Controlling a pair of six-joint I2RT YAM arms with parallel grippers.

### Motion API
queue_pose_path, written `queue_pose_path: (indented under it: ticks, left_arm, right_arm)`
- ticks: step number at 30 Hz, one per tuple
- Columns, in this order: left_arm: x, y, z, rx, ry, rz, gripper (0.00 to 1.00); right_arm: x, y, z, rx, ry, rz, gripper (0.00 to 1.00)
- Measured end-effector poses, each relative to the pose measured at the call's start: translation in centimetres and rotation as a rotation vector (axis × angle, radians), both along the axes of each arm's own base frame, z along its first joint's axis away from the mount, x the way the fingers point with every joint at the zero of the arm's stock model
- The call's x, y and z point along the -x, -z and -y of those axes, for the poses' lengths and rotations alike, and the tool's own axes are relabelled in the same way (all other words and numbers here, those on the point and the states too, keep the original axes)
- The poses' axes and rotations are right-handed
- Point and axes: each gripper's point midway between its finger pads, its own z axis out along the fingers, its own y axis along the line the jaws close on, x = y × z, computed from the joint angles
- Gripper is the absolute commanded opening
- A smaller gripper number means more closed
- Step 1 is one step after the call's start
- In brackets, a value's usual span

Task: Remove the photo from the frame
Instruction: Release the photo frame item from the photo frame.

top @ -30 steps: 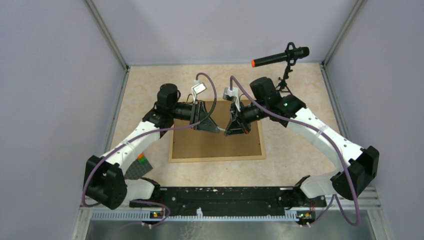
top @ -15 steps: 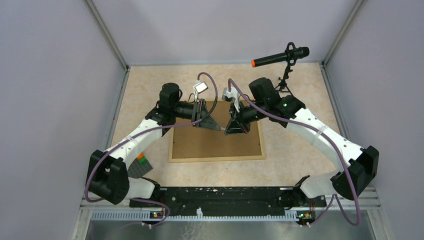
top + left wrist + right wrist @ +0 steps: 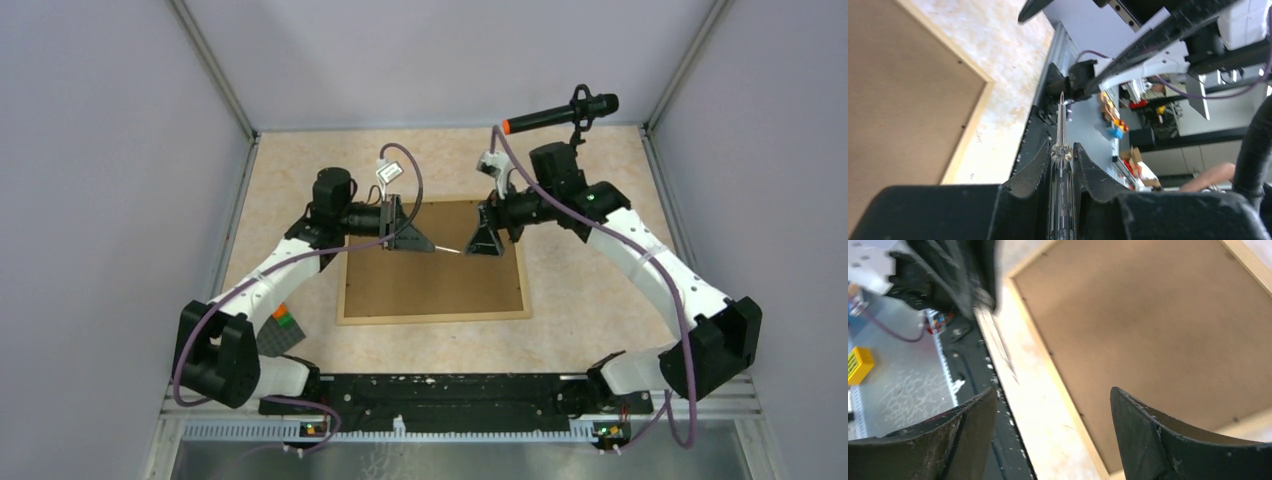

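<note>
The frame [image 3: 430, 317] lies flat in the middle of the table with its brown fibreboard back [image 3: 420, 285] facing up. The photo is hidden beneath that board. My left gripper [image 3: 430, 247] hovers over the frame's far part, shut on the clear handle of a thin screwdriver [image 3: 1062, 150]. Its metal shaft [image 3: 450, 250] points right toward the other arm. My right gripper [image 3: 487, 240] hangs open and empty over the frame's far right part. In the right wrist view, my right gripper [image 3: 1053, 392] has wide-apart fingers framing the wood rim [image 3: 1048, 365] and the board.
A black microphone [image 3: 560, 112] with an orange tip stands on a stand at the back right. A dark grey baseplate [image 3: 278, 338] with small coloured bricks sits at the near left, beside the left arm. A black rail [image 3: 440, 395] runs along the near edge. Grey walls enclose the table.
The right gripper has opened, let go of the screwdriver and drawn back to the right. The left gripper has closed on the screwdriver's handle and shifted slightly toward the back with it.
</note>
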Motion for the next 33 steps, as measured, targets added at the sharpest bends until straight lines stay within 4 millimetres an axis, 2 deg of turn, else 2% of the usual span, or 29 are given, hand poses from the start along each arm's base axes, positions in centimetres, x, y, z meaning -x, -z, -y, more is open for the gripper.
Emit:
queue_pose_path:
  ticks: [4,8,11,14,16,19,22,24,29,33]
  left_arm:
    - [-1.6,1.7,-0.3,-0.036,-0.069,0.035,0.00]
    - [-3.0,4.7,0.0,-0.073,-0.101,0.024,0.00]
    - [-4.1,7.7,0.7,-0.095,-0.121,0.017,0.00]
    - [-4.9,10.2,2.0,-0.112,-0.107,0.021,0.00]
    - [-5.5,12.0,2.8,-0.126,-0.102,0.016,0.00]
    - [-6.4,14.1,3.7,-0.142,-0.104,0.007,0.00]
    - [-7.6,15.1,4.6,-0.142,-0.102,0.004,0.00]
    - [-8.6,15.3,5.1,-0.129,-0.104,0.012,0.00]
    - [-11.8,16.0,6.8,-0.096,-0.104,0.035,0.00]
    - [-13.6,16.9,7.8,-0.083,-0.105,0.040,0.00]
  right_arm:
    - [-3.2,3.3,4.7,0.040,0.206,-0.091,0.87]
    - [-4.7,7.3,10.0,0.092,0.400,-0.214,0.87]
    - [-5.6,8.4,12.5,0.106,0.489,-0.247,0.84]
    - [-6.5,9.4,14.2,0.099,0.551,-0.268,0.79]
    - [-6.9,10.9,15.0,0.092,0.583,-0.300,0.77]
    - [-6.7,14.2,15.7,0.090,0.636,-0.403,0.74]
    - [-6.3,16.3,15.4,0.073,0.664,-0.491,0.70]
    - [-6.5,16.8,15.2,0.053,0.680,-0.507,0.66]
    - [-8.6,17.1,14.9,0.004,0.716,-0.491,0.60]
    - [-9.6,18.7,14.8,-0.005,0.739,-0.525,0.54]
